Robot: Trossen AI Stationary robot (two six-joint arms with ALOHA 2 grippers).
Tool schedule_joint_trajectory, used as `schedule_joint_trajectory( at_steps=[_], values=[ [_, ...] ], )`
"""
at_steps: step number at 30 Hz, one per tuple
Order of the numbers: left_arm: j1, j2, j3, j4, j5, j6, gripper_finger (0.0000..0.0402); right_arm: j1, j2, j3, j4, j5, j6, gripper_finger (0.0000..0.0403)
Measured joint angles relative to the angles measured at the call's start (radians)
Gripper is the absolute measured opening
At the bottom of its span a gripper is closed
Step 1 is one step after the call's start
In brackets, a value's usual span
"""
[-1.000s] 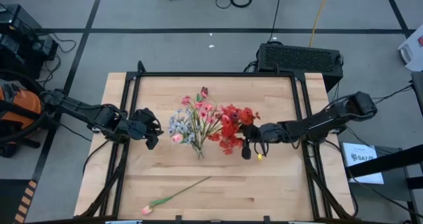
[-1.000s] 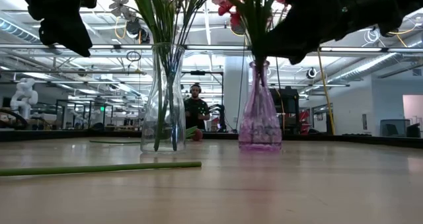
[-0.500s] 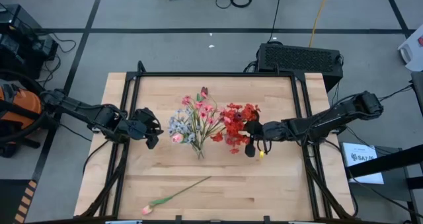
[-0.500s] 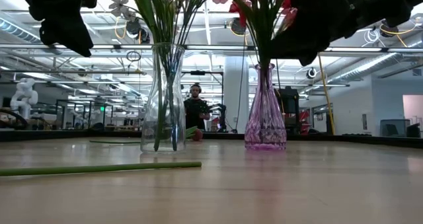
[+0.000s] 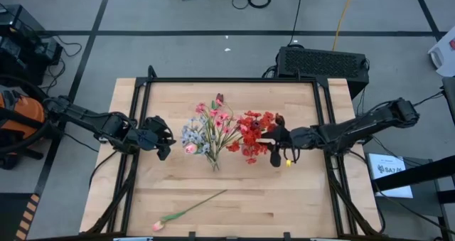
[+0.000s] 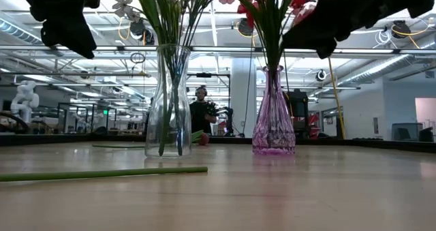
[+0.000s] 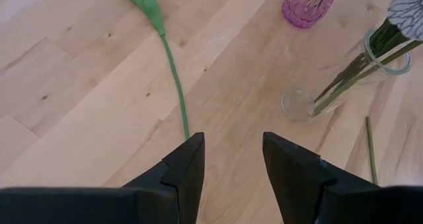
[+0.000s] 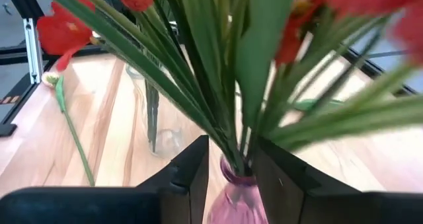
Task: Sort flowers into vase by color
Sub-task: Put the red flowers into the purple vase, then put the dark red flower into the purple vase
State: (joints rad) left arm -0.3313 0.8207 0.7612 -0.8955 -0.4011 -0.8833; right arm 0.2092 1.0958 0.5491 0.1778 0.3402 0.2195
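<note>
Your right gripper [image 5: 276, 150] sits at the red flowers [image 5: 253, 134] in the purple vase [image 6: 273, 115], fingers apart astride the stems, not clamped. Your left gripper [image 5: 164, 143] waits beside the clear vase [image 6: 168, 101] w/ pink and pale blooms [image 5: 206, 129], fingers apart, empty. One pink stem [image 5: 189, 210] lies near table's [image 5: 298, 198] front edge.

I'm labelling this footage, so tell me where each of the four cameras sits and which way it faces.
High view: overhead, facing straight down on the wooden table; both arms show.
Low view: at tabletop height, facing level across to the clear glass vase and purple glass vase; dark arm parts hang at the top.
Left wrist view: on the left arm, facing down past the left gripper, jaws apart.
Right wrist view: on the right arm, facing red flowers past the right gripper.
All four share the purple vase.
</note>
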Motion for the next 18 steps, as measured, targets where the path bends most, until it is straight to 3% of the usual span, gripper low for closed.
schedule_joint_trajectory(
  at_steps=[8,12,18],
  values=[
    [0.0,0.004,0.0,0.017,0.0,0.0,0.016,0.002,-0.146,0.0,-0.289,-0.107,0.131,0.011],
    [0.007,0.023,0.0,0.023,-0.002,0.0,0.016,0.002,-0.218,0.0,-0.466,-0.168,0.342,0.011],
    [0.058,0.083,0.0,0.013,-0.002,0.093,0.016,0.002,-0.298,0.0,-0.756,-0.162,0.675,0.0109]
  ],
)
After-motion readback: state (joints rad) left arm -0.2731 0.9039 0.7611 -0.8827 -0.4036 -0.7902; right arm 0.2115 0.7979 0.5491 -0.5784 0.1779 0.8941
